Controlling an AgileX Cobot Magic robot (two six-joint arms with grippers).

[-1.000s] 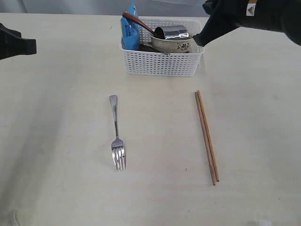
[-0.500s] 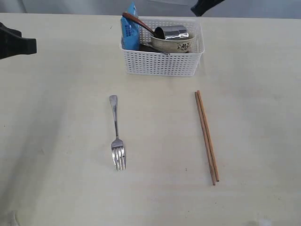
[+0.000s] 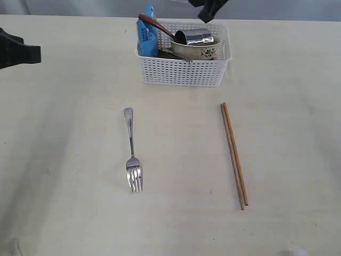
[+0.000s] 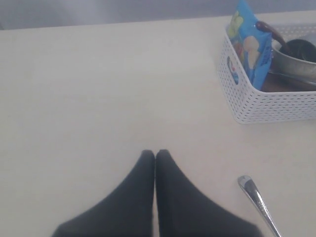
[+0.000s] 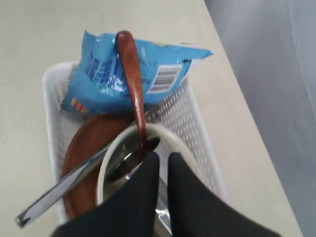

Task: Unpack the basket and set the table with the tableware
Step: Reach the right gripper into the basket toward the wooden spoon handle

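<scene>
Basket [image 3: 181, 72] on cream table [image 3: 69, 160], grey wall [image 3: 80, 5] behind, left tool [image 4: 155, 154] together, right tool [image 5: 163, 157] slightly apart.

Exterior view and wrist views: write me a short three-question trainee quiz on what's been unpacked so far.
1. True or false: the fork lies on the table, outside the basket.
2. Which lies on the table, right of the fork in the exterior view? A chopsticks B spoon C mug
3. Fill in: the left gripper is ___, holding nothing.
Key: 1 true; 2 A; 3 shut.
</scene>
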